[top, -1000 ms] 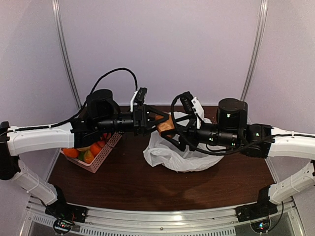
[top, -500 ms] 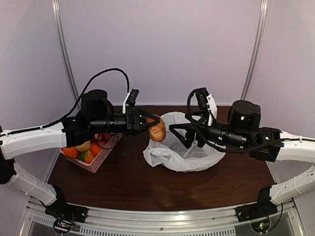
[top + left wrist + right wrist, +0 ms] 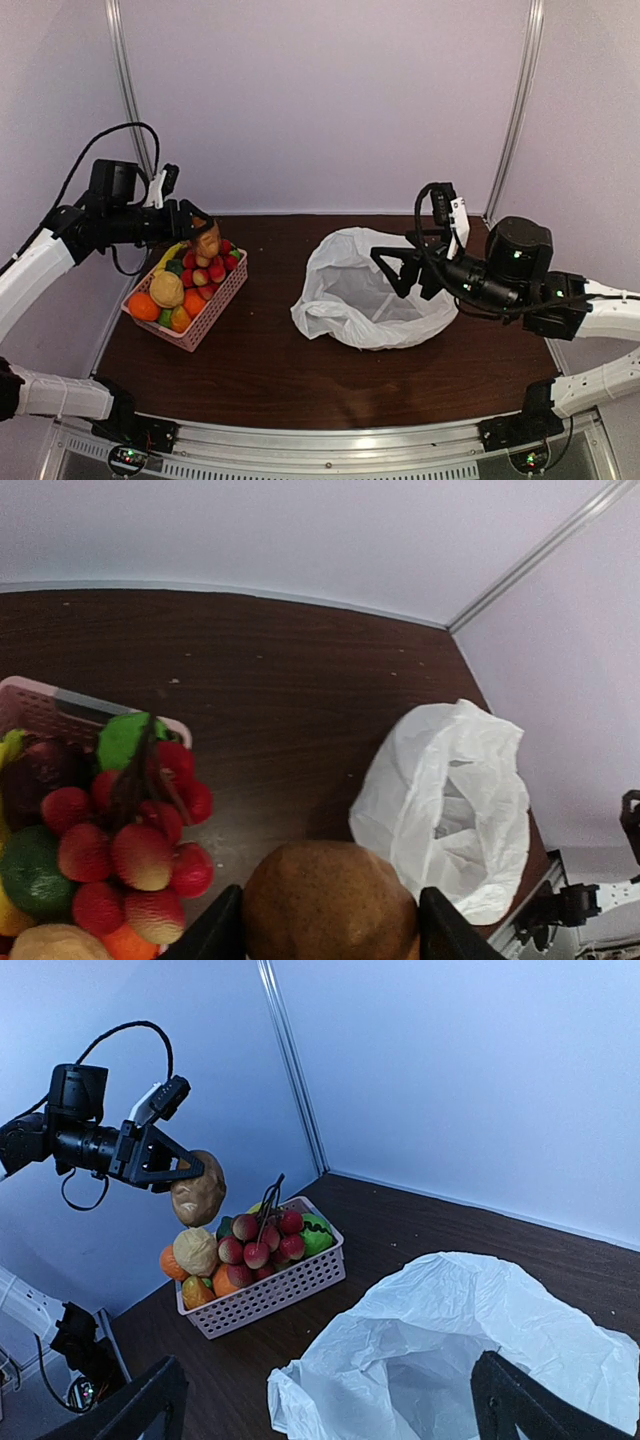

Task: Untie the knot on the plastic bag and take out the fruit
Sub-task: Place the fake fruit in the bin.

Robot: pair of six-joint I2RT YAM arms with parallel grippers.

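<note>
Placement: ease down into pink basket [image 3: 218, 305] at desk's [image 3: 270, 370] 9 o'clock | left jaws grip brown fruit [image 3: 207, 241] | right jaws open

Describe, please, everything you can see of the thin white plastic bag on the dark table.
The thin white crinkly plastic bag lies slumped on the dark wooden table, apart from the pink plastic basket to its left. Slightly see-through, it gapes wide open upward, untied, and no fruit shows inside. The open right gripper hovers over its right rim; nothing grips it.
</note>
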